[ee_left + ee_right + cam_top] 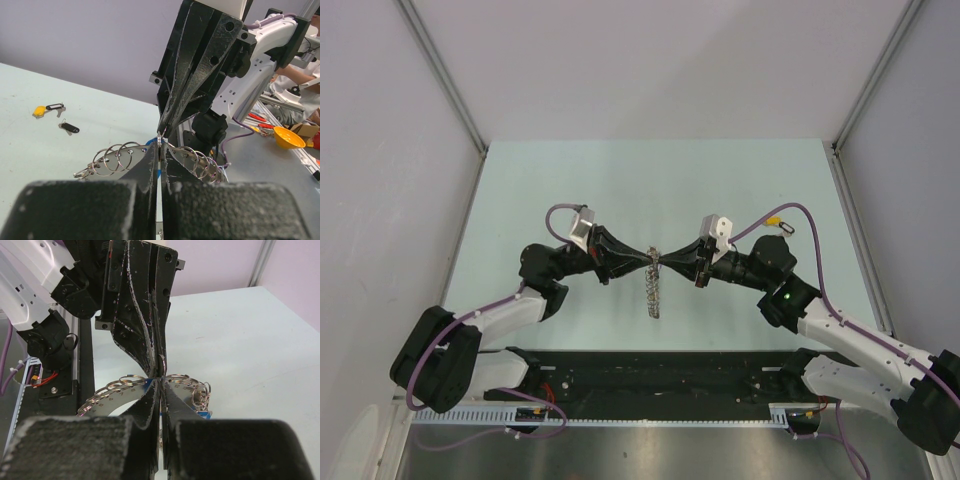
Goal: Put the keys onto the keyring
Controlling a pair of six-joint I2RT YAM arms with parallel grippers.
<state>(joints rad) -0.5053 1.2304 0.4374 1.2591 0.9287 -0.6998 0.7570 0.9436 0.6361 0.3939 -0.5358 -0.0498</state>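
A: What carries everything?

B: A pale green surface, with plain walls on its left, right and far sides.

A: And what lies directly on it?

B: Toward 2 o'clock, near the right wall, a yellow-tagged key lies flat. A black-tagged key lies just beside it, at its 4 o'clock, the two touching.

A: Anything in the middle?

B: The keyring stretches from the centre toward 6 o'clock. Whether its lower end rests on the surface cannot be told.
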